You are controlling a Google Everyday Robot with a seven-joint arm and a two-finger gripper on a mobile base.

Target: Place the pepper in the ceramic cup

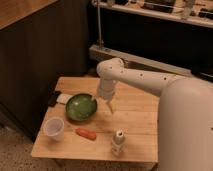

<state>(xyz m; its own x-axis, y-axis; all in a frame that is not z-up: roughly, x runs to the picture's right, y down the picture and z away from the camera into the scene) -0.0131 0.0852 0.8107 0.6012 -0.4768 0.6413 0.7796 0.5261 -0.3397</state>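
Nothing done: pepper (pixel 85 133) lies on surface (pixel 135 117) right of ceramic cup (pixel 53 127); gripper (pixel 108 106) hovers beside green bowl (pixel 80 106), spread open.

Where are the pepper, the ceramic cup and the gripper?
pepper (pixel 86 133): camera view, middle of its body.
ceramic cup (pixel 53 131): camera view, front wall.
gripper (pixel 109 108): camera view, its tip, just beside the green bowl (pixel 79 107).
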